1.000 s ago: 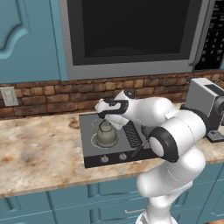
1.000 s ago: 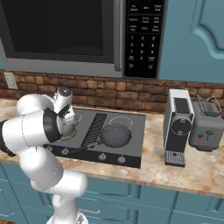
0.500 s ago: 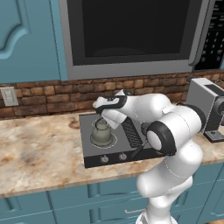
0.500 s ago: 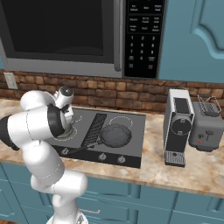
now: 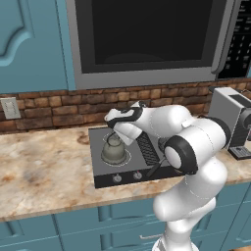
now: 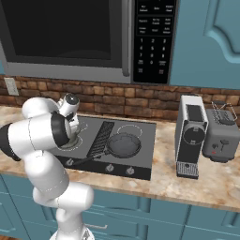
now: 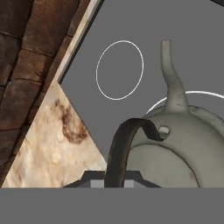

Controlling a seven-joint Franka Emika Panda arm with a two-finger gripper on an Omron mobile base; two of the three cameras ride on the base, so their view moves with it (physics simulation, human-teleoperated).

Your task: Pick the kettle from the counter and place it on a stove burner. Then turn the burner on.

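Kettle [image 5: 113, 150] is being seen sitting on the front-left burner ring [image 7: 192, 95] of the cooktop [image 5: 100, 171], claw [image 5: 119, 128] just above its arched handle [image 7: 122, 148], jaw state unreadable; rigid, light, smooth metal, best gripped by that handle.

The kettle [image 5: 113, 149] sits on the stove burner [image 5: 128, 158] at the front left of the cooktop [image 6: 145, 145], which is set into the desk [image 5: 39, 166]. The pincer [image 5: 116, 123] hangs just above and behind the kettle. A frying pan [image 6: 123, 145] rests on the cooktop's right half. Right of the cooktop stand a coffee machine [image 6: 190, 136] and, beyond it, a toaster [image 6: 223, 136]. A microwave [image 5: 147, 39] hangs above, with the brick wall [image 6: 140, 101] behind the desk.
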